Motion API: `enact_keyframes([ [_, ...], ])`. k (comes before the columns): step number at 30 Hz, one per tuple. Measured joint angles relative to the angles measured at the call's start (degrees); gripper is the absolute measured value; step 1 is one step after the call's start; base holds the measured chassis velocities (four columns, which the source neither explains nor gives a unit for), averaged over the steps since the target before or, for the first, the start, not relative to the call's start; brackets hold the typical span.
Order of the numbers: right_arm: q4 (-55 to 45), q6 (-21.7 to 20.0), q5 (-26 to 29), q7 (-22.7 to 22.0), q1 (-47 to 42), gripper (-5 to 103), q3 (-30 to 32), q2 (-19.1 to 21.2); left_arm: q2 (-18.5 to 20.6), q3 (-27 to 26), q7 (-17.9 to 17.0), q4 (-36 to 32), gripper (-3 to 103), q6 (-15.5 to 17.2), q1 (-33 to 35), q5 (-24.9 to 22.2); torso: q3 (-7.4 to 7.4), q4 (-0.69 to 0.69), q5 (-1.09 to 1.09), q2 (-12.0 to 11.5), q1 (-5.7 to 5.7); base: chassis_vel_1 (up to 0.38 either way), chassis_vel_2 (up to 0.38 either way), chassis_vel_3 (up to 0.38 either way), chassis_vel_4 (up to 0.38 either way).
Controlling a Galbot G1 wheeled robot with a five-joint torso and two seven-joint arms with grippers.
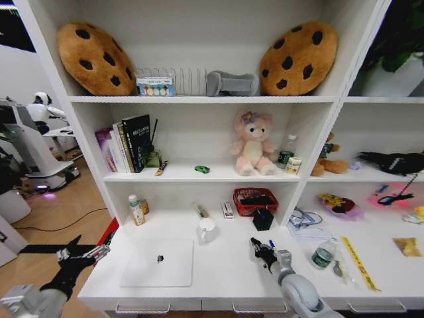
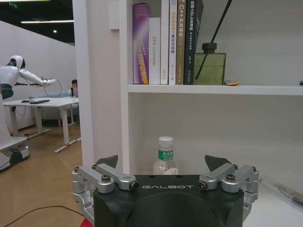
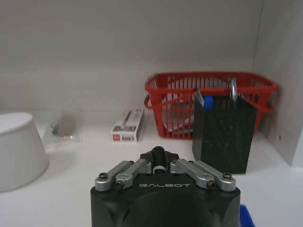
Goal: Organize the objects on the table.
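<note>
A slim silver-white laptop lies shut on the long white table, front left. My right gripper hovers over the table's middle, shut on a dark marker pen that points toward a black mesh pen holder. Something blue, perhaps a second pen, lies beside that gripper. My left gripper is open off the table's left end, facing a clear green-labelled bottle. A small green toy car rests on the shelf above.
Behind the holder stands a red basket. A white cup and a small box sit mid-table. Another bottle and a yellow strip lie at the right. Books fill the shelf's left.
</note>
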State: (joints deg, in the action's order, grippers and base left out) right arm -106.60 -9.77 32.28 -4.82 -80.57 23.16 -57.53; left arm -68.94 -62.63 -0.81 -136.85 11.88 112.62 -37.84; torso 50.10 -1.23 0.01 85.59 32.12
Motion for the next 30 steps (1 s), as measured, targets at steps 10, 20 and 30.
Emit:
enact_keyframes([
  [10,-1.02,7.52,0.86,3.46,2.95,12,4.05,3.02,0.0,0.0,0.0,0.0,100,0.0,0.0,0.0,0.0,0.0,-0.01,0.0,0.0,0.0,0.0,0.0,0.0],
  [20,5.84,6.92,2.86,3.52,13.45,12,3.92,3.89,0.0,0.0,0.0,0.0,100,0.0,0.0,0.0,0.0,0.0,-0.02,0.01,0.0,0.0,0.0,0.0,0.0],
  [30,16.08,9.76,1.79,4.57,21.79,12,0.44,3.53,0.0,0.0,0.0,0.0,100,0.0,0.0,0.0,0.01,0.0,-0.01,0.0,0.0,0.0,0.0,0.0,0.0],
])
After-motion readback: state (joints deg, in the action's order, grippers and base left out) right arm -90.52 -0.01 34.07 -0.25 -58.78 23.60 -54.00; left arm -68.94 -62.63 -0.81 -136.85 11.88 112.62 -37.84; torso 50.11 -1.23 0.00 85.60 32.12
